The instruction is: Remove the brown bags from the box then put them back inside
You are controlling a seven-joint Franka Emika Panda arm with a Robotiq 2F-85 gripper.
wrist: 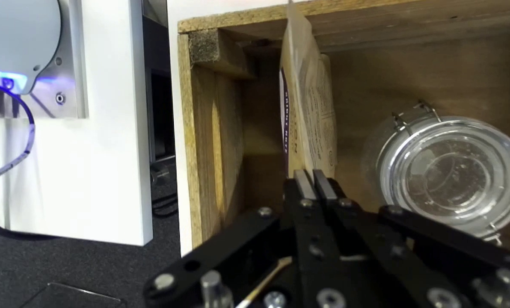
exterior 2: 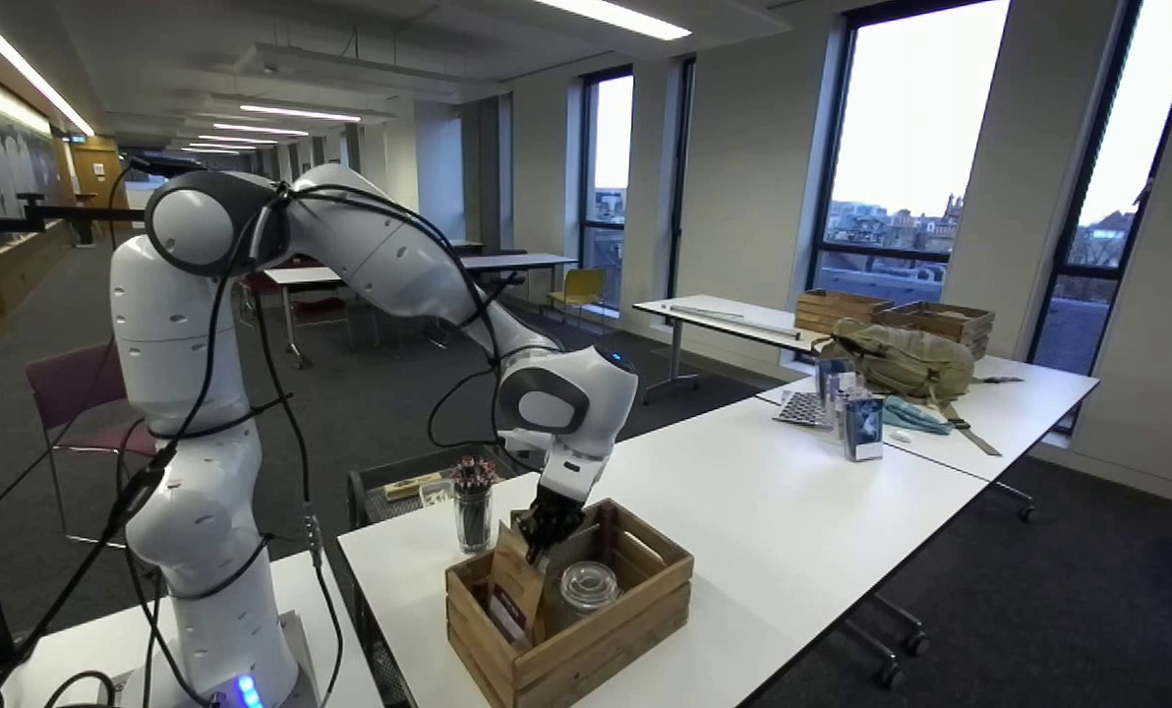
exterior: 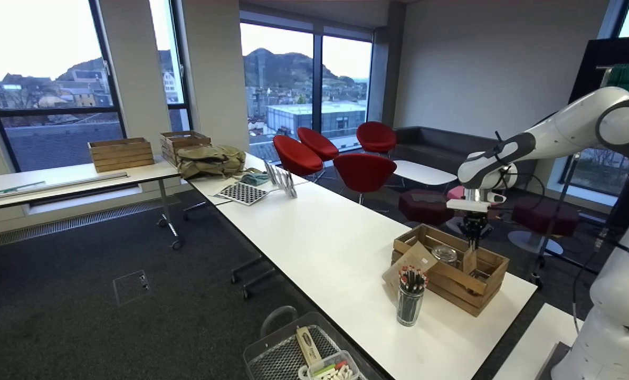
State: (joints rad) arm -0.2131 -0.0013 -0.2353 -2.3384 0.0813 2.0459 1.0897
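The wooden box [exterior: 454, 282] stands on the white table; it also shows in an exterior view [exterior 2: 611, 644] and the wrist view [wrist: 195, 128]. A brown bag [exterior 2: 515, 590] with a dark label stands upright inside the box, near one end wall; it also shows in the wrist view [wrist: 301, 98] and an exterior view [exterior: 469, 260]. My gripper [wrist: 309, 174] reaches down into the box with its fingertips closed on this bag's thin upper edge; it shows in both exterior views [exterior: 473, 244] [exterior 2: 539, 553]. Another brown bag [exterior: 407, 264] leans against the outside of the box.
A clear glass jar [wrist: 452, 175] stands in the box beside the held bag. A glass of pencils [exterior: 409, 305] stands close to the box and the outer bag. A grey cart [exterior: 272, 359] is by the table edge. Cards and a backpack [exterior 2: 896, 359] lie farther along.
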